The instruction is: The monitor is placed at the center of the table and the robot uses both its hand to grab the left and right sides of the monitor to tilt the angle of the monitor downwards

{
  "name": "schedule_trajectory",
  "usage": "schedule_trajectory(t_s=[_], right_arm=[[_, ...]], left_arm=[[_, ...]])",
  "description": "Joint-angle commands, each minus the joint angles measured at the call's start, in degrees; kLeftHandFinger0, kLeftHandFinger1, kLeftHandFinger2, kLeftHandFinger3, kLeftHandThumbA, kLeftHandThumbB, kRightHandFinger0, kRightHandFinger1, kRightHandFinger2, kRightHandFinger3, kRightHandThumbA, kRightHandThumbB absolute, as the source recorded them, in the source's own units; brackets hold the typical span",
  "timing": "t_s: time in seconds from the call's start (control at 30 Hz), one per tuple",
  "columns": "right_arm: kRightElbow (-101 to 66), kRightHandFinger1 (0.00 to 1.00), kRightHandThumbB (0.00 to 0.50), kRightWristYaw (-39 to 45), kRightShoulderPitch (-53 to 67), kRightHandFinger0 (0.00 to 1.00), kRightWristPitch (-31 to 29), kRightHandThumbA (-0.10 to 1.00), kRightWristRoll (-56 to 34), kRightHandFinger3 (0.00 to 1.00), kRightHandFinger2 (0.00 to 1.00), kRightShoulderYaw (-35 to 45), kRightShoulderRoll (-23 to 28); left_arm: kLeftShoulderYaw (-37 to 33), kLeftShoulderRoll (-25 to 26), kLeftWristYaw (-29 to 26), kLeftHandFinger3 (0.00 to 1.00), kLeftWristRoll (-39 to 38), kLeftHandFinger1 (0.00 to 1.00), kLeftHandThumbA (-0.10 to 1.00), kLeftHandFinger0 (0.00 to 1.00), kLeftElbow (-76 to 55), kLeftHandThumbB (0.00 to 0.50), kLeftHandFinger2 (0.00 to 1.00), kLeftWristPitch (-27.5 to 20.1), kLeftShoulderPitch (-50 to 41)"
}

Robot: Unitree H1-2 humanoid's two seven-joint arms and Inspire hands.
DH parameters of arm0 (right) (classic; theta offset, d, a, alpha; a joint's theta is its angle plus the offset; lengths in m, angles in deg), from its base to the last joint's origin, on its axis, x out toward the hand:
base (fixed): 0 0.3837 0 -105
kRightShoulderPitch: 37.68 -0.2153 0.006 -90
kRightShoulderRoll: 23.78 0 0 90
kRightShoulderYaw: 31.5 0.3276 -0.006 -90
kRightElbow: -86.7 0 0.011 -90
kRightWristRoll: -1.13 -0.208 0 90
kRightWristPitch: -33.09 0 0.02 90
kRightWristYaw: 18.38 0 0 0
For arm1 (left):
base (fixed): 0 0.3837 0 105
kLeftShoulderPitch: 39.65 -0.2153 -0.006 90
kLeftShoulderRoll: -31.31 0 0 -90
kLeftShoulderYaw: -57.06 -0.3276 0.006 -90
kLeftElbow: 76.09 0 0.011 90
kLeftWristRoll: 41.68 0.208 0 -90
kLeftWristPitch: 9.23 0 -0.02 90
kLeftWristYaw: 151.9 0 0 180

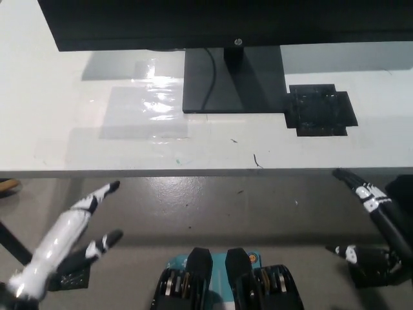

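The black monitor (226, 22) stands at the far middle of the white table (77, 148), its screen's lower edge running along the top of the picture and its dark square base (233, 81) below it. My white left hand (68, 242) is low at the lower left, in front of the table's near edge and over the floor, open with fingers spread. My black right hand (374, 232) is at the lower right, also off the table, open and holding nothing. Both hands are far from the monitor.
A black cable (210, 74) runs down over the monitor base. A black tape patch (321, 110) lies right of the base, and a shiny clear film (148, 103) left of it. Grey floor lies before the table, with a tape square (70, 278) at lower left.
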Motion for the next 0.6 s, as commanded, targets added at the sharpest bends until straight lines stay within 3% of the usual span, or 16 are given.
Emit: schedule_trajectory(t_s=[0.0,0.07,0.1,0.17,0.23,0.3,0.33,0.47,0.5,0.57], right_arm=[[-37.0,1.00,0.458,-11.7,4.4,1.00,-6.1,0.98,0.4,1.00,1.00,6.2,-4.3],[-37.1,1.00,0.458,-11.4,4.5,1.00,-6.1,0.98,0.3,1.00,1.00,6.4,-4.6],[-27.8,1.00,0.374,-15.0,6.2,1.00,-6.1,0.99,1.6,1.00,1.00,-2.7,-5.7],[-20.8,1.00,0.389,-15.9,7.8,1.00,-6.1,1.00,3.2,1.00,1.00,-4.8,-8.5],[-17.8,1.00,0.371,-17.8,7.8,1.00,-6.1,1.00,4.0,1.00,1.00,-6.0,-9.1],[-8.6,1.00,0.399,-19.4,7.4,1.00,-6.1,1.00,1.6,1.00,1.00,-7.5,-12.1],[-4.1,1.00,0.370,-19.1,6.4,1.00,-6.1,1.00,-1.8,1.00,1.00,-8.1,-13.1],[-1.6,1.00,0.370,-19.9,5.6,1.00,-6.1,1.00,-3.4,1.00,1.00,-9.0,-13.3],[10.4,1.00,0.341,-18.6,1.8,1.00,-6.1,0.99,-6.7,1.00,1.00,-8.2,-15.7],[17.1,1.00,0.383,-18.1,-0.1,1.00,-6.1,0.98,-8.1,1.00,1.00,-7.4,-17.3]], left_arm=[[6.9,6.0,-0.8,1.00,-21.4,1.00,0.91,1.00,-40.5,0.394,1.00,-4.5,-12.6],[7.0,5.9,-0.6,1.00,-21.5,1.00,0.91,1.00,-40.7,0.393,1.00,-4.5,-12.7],[2.2,1.7,1.2,1.00,-14.7,1.00,0.95,1.00,-35.1,0.368,1.00,-3.8,-12.4],[0.0,-1.2,2.7,1.00,-12.7,1.00,1.00,1.00,-28.8,0.397,1.00,-3.3,-11.4],[-0.5,-2.4,3.2,1.00,-11.8,1.00,0.99,1.00,-26.2,0.396,1.00,-3.0,-11.2],[-1.7,-6.2,3.3,1.00,-8.6,1.00,0.97,1.00,-17.4,0.384,1.00,-3.5,-10.0],[-2.2,-8.0,2.9,1.00,-7.8,1.00,0.95,1.00,-12.2,0.374,1.00,-4.4,-9.1],[-2.0,-9.3,3.2,1.00,-7.2,1.00,0.95,1.00,-9.5,0.372,1.00,-4.5,-8.6],[-2.4,-12.0,0.7,1.00,-4.8,1.00,0.99,1.00,2.3,0.341,1.00,-4.5,-5.7],[-1.9,-13.2,0.5,1.00,-5.3,1.00,0.96,1.00,8.1,0.336,1.00,-4.5,-4.4]])
